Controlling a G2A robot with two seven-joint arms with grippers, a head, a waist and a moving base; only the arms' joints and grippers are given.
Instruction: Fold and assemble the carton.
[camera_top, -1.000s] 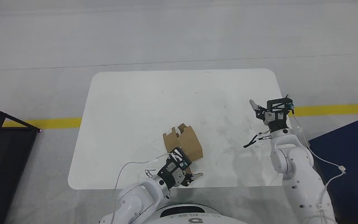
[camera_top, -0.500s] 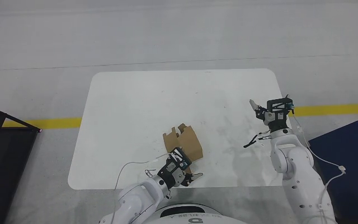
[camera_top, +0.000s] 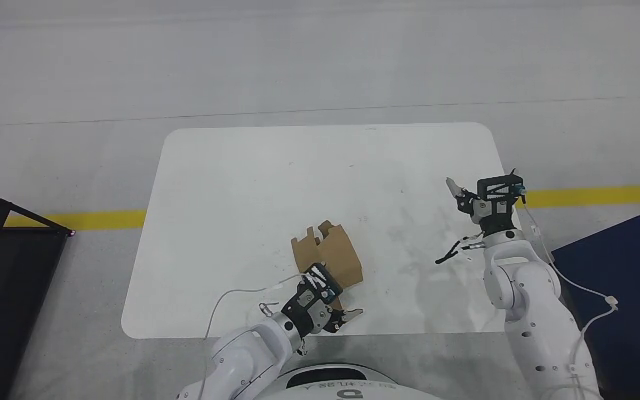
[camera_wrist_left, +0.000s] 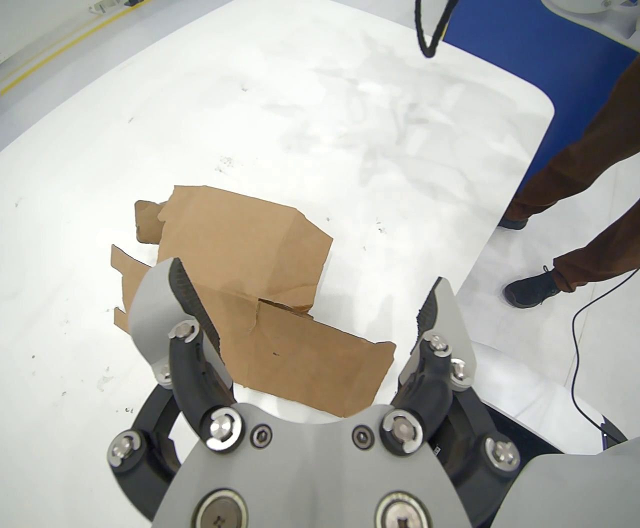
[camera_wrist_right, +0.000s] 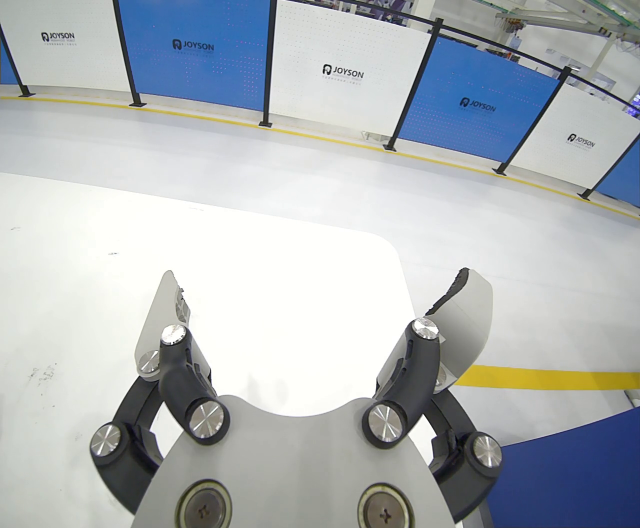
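The grey floor (camera_top: 320, 60) runs all round, with a yellow line (camera_top: 100, 218) crossing it behind the left and right sides of the desk. The white desk (camera_top: 250, 180) has rounded corners and faint scuff marks on its top. The carton (camera_top: 335, 255) lies on it about midway between left and right and close to the near edge. It is a brown cardboard blank, not yet made up, lying mostly flat with one panel lapped over another. In the left wrist view the carton (camera_wrist_left: 240, 250) shows notched flaps at its far-left end and a long flap pointing toward the camera. The left tool (camera_top: 335, 305) sits at the carton's near edge. In its own view the left tool (camera_wrist_left: 305, 285) is spread wide, with that long flap lying in the gap between its two fingers. One ribbed finger (camera_wrist_left: 165, 295) stands over the cardboard, but whether it touches cannot be told, and the fingers pinch nothing. The right tool (camera_top: 448, 222) is at the right side of the desk, well apart from the carton. Seen from its own wrist, the right tool (camera_wrist_right: 320, 285) is also spread wide – nothing between its fingers – above bare desk (camera_wrist_right: 280, 280) near the far right corner.
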